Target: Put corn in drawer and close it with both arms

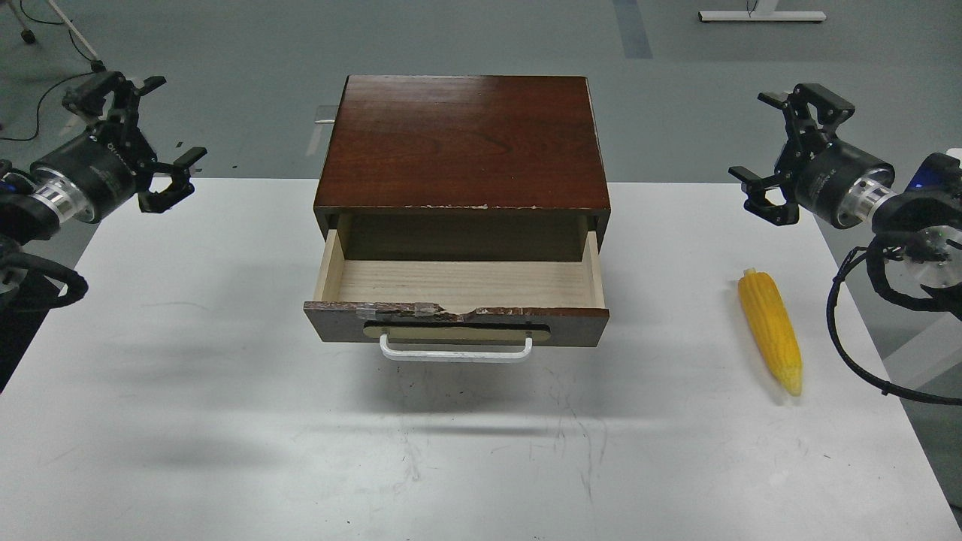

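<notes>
**Drawer open, corn waiting on the table**

The drawer [456,282] stands pulled out of the cabinet [462,143], its pale wood floor bare, so the way in from above is free. The corn [770,330] lies on the white table [188,421] well to the right of it, tip toward the near edge. The right hand [782,146] hangs above and behind the cob, fingers spread and empty, likely placed to pick it up. The left hand [150,143] is likewise spread and empty, off the table's far left corner.
</notes>
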Robot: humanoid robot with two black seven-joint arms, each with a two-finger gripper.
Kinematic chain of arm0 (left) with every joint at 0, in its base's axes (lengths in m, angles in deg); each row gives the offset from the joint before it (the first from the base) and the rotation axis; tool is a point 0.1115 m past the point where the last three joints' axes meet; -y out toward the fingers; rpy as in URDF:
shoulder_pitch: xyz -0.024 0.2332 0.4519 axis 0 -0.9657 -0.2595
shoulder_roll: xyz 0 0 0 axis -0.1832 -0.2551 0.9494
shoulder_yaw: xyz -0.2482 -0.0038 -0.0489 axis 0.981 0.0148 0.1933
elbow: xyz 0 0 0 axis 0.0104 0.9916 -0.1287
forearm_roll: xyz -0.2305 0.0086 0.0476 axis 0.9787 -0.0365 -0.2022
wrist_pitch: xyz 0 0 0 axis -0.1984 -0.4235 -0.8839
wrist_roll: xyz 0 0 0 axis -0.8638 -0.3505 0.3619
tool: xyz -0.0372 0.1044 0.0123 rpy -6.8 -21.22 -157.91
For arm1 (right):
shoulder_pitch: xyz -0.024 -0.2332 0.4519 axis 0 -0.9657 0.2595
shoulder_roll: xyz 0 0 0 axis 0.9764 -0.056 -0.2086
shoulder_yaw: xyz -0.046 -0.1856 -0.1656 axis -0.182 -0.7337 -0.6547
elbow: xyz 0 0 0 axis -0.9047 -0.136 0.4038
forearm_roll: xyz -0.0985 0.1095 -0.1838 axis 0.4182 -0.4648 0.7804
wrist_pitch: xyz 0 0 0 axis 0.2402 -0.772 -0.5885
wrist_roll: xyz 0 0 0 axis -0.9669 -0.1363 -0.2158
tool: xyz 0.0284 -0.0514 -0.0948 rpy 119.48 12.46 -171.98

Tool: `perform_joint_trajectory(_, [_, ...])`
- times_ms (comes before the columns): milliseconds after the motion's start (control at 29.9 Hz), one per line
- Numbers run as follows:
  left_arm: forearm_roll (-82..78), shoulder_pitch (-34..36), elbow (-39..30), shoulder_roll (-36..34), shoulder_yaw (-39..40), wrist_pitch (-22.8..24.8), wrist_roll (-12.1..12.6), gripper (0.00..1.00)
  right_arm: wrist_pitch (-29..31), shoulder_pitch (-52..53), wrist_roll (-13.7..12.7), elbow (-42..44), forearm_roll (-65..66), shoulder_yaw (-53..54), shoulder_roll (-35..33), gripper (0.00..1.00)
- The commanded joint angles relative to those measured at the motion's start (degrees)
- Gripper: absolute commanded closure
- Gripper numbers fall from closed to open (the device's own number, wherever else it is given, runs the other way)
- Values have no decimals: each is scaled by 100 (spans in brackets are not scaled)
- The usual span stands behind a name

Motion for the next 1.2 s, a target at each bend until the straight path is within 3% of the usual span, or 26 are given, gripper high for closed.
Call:
perform_joint_trajectory(0, [-2,34,0,24,-13,0,-15,2,3,6,0,-10,29,-8,-61,0])
perform_joint_trajectory(501, [-2,51,-9,104,-31,-5,-42,2,-163,181,-53,-62,398,-245,-166,0])
perform_joint_trajectory(668, [-11,60,-9,95,-39,-268,11,2,-234,278,-53,-167,398,-271,-394,0])
perform_joint_trajectory(869, [-11,69,-27,60,-39,-269,2,2,-243,278,-62,-238,390,-271,-535,0])
perform_joint_trajectory(1169, [-2,51,-141,51,-39,-269,-50,2,-401,402,8,237,346,9,-807,0])
